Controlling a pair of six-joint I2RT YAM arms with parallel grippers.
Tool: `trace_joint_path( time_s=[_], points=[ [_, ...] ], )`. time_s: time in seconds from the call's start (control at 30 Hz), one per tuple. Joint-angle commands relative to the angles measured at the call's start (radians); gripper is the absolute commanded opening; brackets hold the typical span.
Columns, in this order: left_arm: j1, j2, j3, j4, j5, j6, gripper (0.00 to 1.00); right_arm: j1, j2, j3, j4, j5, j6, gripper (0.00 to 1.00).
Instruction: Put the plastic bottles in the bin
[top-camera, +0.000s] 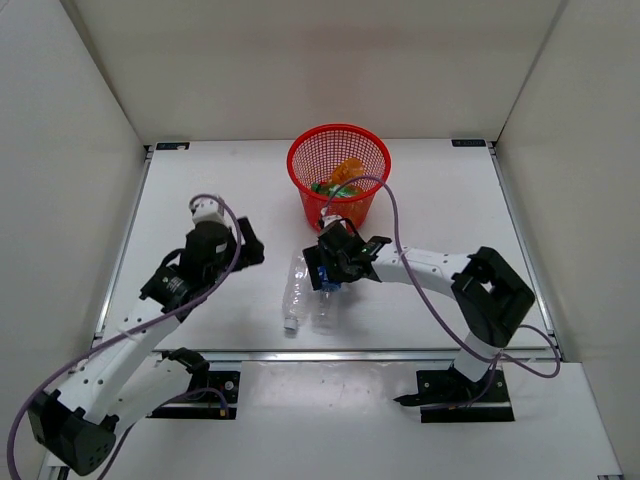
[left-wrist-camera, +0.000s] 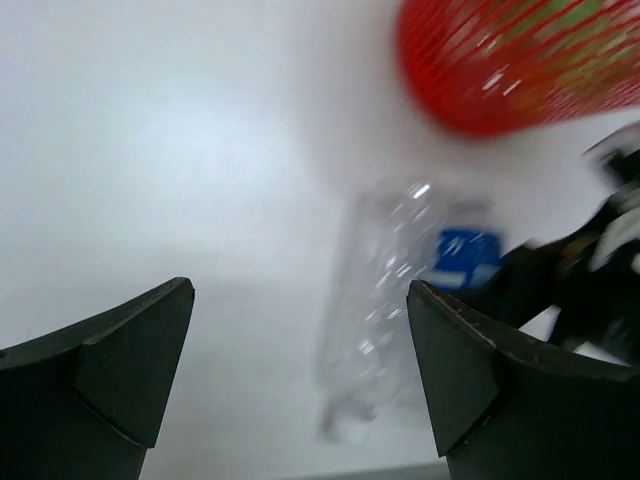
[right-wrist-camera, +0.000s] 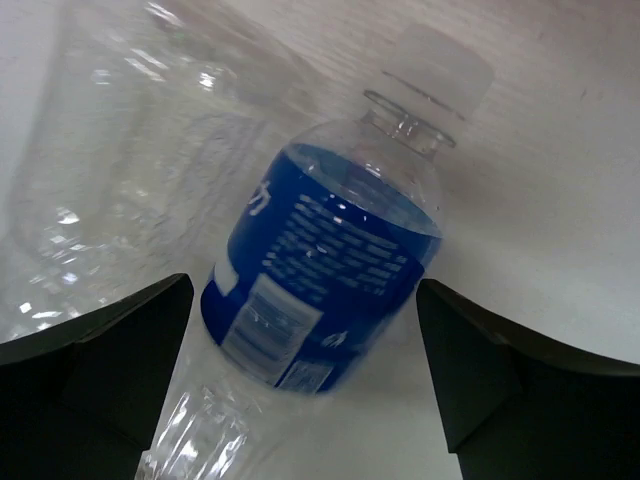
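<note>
- Right tool (right-wrist-camera: 298, 335) is straddling the blue-labelled bottle (right-wrist-camera: 320, 270), wide open (gripping nothing); closing on the label is looking safest.
- Left tool (left-wrist-camera: 300, 350) is gaping empty.

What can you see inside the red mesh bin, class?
Inside the bin, an orange bottle and a green bottle show. The bin's floor, and anything lying beneath those two, is covered.
</note>
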Motion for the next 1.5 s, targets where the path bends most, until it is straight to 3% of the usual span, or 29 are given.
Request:
trace_joint_path(
  time_s=[0.0, 0.03, 0.17, 0.23, 0.4, 0.53, 0.6, 0.77, 0.9, 0.97, 1.1, 1.13, 1.3, 1.47],
  points=[
    [0.039, -0.137, -0.106, -0.188, 0.063, -0.082, 0.99, 0.006, 0.046, -0.006, 0.023, 0.04, 0.06, 0.9],
    [0.051, -0.154, -0.116, -0.199, 0.074, -0.085, 0.99, 0.018, 0.047, 0.003, -0.002, 0.055, 0.073, 0.86],
    [0.113, -0.208, -0.139, -0.235, 0.114, -0.059, 0.99, 0.04, 0.015, -0.023, -0.093, 0.141, 0.12, 0.44],
    [0.107, -0.2, -0.146, -0.222, 0.124, -0.044, 0.99, 0.029, -0.055, -0.029, -0.15, 0.169, 0.158, 0.29],
    [0.074, -0.113, -0.139, -0.171, 0.144, -0.013, 0.98, -0.052, -0.306, -0.078, -0.366, 0.239, 0.18, 0.22],
    [0.074, -0.025, -0.142, -0.116, 0.224, 0.042, 0.99, -0.348, -0.507, -0.008, -0.445, 0.109, 0.015, 0.22],
    [0.058, 0.021, -0.131, -0.094, 0.233, 0.048, 0.98, -0.48, -0.526, 0.102, -0.39, 0.046, -0.102, 0.25],
    [0.05, 0.078, -0.107, -0.032, 0.27, 0.042, 0.99, -0.461, -0.309, 0.55, -0.276, 0.026, -0.337, 0.28],
    [0.045, 0.104, -0.097, -0.024, 0.273, 0.045, 0.98, -0.438, -0.11, 0.699, -0.089, -0.132, -0.368, 0.33],
    [0.032, 0.133, -0.099, -0.015, 0.287, 0.051, 0.99, -0.419, -0.027, 0.771, -0.043, -0.144, -0.386, 0.4],
    [-0.005, 0.212, -0.073, -0.001, 0.321, 0.09, 0.98, -0.378, 0.125, 0.845, 0.028, -0.128, -0.397, 0.45],
    [-0.022, 0.232, -0.062, -0.005, 0.324, 0.099, 0.99, -0.375, 0.148, 0.897, 0.013, -0.114, -0.403, 0.48],
    [-0.088, 0.341, -0.001, 0.001, 0.336, 0.163, 0.99, -0.378, 0.192, 0.948, -0.017, -0.161, -0.397, 0.99],
    [-0.122, 0.436, 0.01, 0.057, 0.37, 0.19, 0.99, -0.402, 0.1, 0.905, -0.07, -0.166, -0.395, 0.99]
  ],
)
